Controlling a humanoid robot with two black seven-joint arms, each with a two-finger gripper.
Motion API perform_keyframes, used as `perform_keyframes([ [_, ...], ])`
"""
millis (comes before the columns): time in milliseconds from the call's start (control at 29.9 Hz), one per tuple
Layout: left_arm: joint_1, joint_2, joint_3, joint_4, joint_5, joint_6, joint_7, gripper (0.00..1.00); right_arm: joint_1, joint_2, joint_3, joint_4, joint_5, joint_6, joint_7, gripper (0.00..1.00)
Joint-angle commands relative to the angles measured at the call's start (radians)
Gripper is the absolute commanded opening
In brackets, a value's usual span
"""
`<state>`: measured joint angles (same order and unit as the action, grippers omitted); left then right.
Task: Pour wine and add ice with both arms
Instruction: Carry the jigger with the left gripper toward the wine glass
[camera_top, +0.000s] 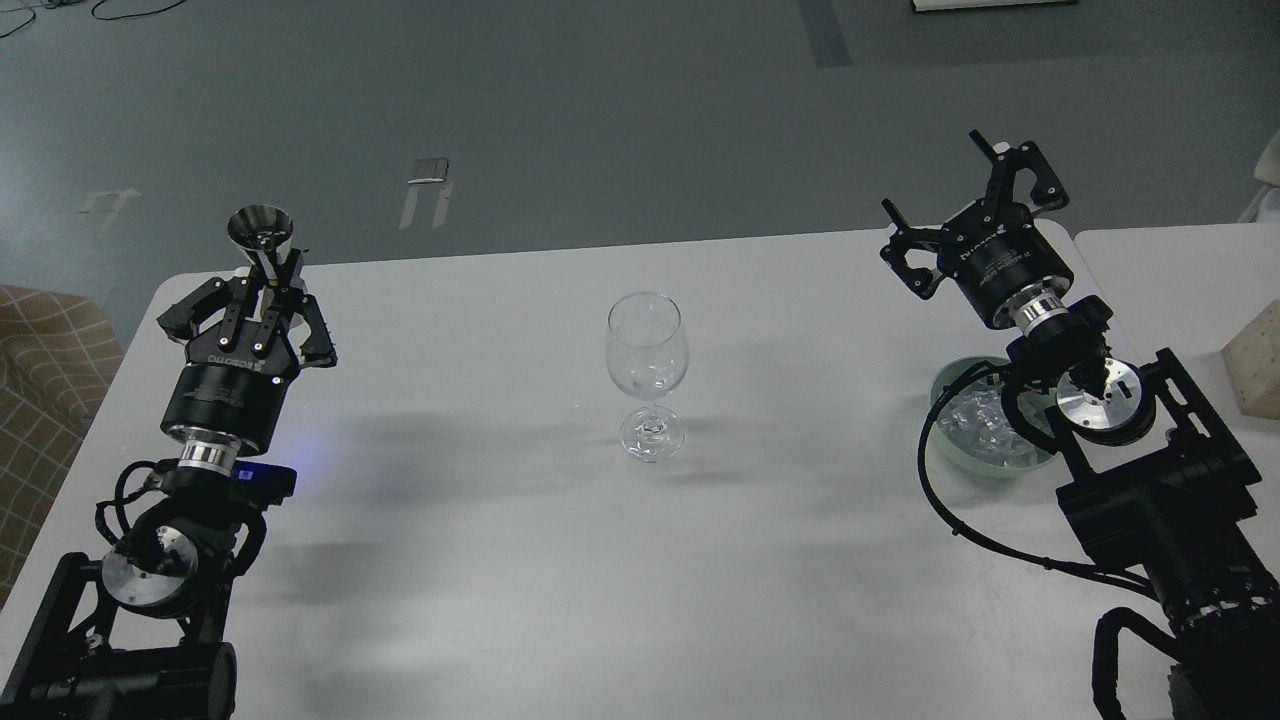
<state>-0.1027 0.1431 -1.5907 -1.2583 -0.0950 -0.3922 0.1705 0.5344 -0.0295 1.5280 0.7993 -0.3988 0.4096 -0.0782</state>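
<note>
A clear stemmed wine glass (647, 372) stands upright at the middle of the white table (480, 560). My left gripper (268, 288) is shut on a small steel jigger (261, 232) and holds it upright above the table's far left. Any wine in the jigger cannot be seen. My right gripper (955, 205) is open and empty, raised above the far right of the table. Below my right arm, a pale green bowl (945, 452) holds a heap of glassy ice cubes (975, 420), partly hidden by the arm and its cable.
A beige block (1255, 360) sits on a second table at the right edge. A checked chair (40, 360) stands left of the table. The table's far edge runs just behind both grippers.
</note>
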Motion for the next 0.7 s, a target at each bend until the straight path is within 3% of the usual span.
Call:
perform_keyframes([
  [0,0.006,-0.005,0.055,-0.013,0.006,0.001,0.001,0.21,-0.001,-0.001,0.000,0.000,0.000,0.000,0.000,1.00],
  [167,0.035,-0.037,0.087,-0.052,0.012,0.009,0.004,0.21,-0.010,-0.003,0.000,0.000,0.000,0.000,0.000,1.00],
  [368,0.067,-0.094,0.101,-0.165,0.018,0.093,0.018,0.22,-0.016,-0.023,0.000,-0.002,0.001,0.003,0.000,1.00],
  [668,0.063,-0.088,0.164,-0.167,0.093,0.096,0.035,0.22,-0.022,-0.024,0.001,0.000,0.001,0.005,0.000,1.00],
])
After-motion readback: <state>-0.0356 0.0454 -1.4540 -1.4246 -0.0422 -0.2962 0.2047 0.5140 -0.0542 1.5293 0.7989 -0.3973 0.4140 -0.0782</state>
